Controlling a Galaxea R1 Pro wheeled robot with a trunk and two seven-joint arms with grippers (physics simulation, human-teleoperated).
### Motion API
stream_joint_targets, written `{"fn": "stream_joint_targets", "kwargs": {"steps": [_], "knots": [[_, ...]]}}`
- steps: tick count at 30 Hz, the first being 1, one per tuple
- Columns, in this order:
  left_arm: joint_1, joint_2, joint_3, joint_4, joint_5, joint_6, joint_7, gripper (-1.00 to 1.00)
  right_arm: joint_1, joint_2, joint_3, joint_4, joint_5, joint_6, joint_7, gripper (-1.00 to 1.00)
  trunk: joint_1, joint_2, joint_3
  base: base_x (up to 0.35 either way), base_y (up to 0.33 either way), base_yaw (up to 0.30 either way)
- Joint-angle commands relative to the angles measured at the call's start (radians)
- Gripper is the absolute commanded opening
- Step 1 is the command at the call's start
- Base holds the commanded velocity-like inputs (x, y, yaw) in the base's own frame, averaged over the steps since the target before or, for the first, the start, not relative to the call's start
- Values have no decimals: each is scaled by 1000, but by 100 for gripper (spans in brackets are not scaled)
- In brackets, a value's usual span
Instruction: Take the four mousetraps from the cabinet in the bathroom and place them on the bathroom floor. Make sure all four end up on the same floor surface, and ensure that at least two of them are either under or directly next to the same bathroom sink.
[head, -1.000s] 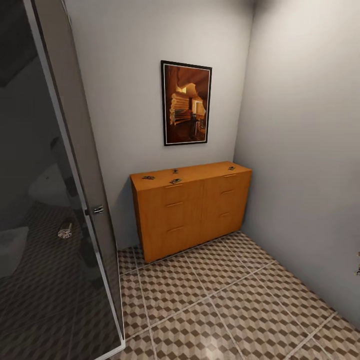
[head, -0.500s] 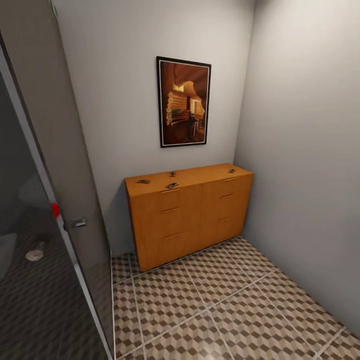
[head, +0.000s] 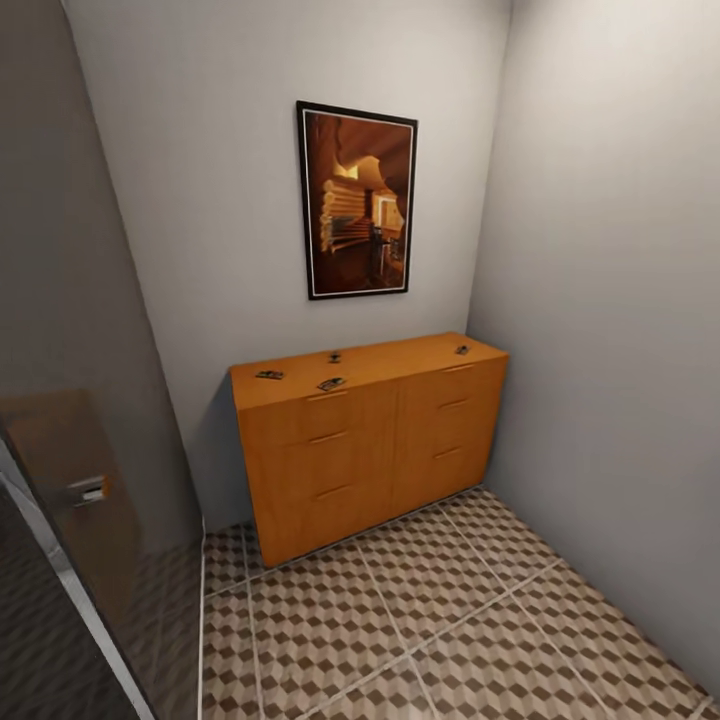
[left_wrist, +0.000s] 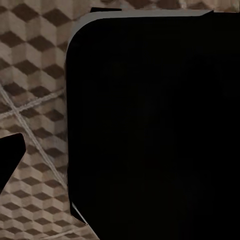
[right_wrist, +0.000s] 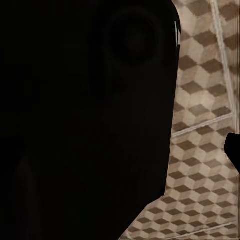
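The orange-brown cabinet (head: 370, 445) stands against the back wall in the room's corner. Several mousetraps lie on its top: one near the left end (head: 269, 375), two around the middle (head: 334, 357) (head: 331, 383), and one by the right end (head: 462, 350). The cube-patterned bathroom floor (head: 420, 620) spreads out in front of it. The same tiles (left_wrist: 35, 75) (right_wrist: 205, 100) show in both wrist views beside a large black body part of the robot. The bathroom sink is out of view.
A framed picture (head: 358, 200) hangs above the cabinet. A dark glass partition (head: 60, 520) with a small metal fitting (head: 88, 490) runs along the left. The grey right wall (head: 620, 350) closes the corner next to the cabinet.
The whole picture has shifted: the camera moved, so the glass partition now takes up less of the left side and the cabinet sits slightly nearer. The mousetraps lie as before.
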Motion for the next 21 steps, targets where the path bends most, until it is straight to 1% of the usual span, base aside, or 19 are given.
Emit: {"fn": "stream_joint_targets", "kwargs": {"steps": [1,21], "knots": [[0,0,1,0,4,-3,0,100,0,0,1,0,1,0,0,100,1,0,-1,304,-117,0],[0,0,1,0,4,-3,0,100,0,0,4,0,2,0,0,100,1,0,-1,304,-121,0]]}}
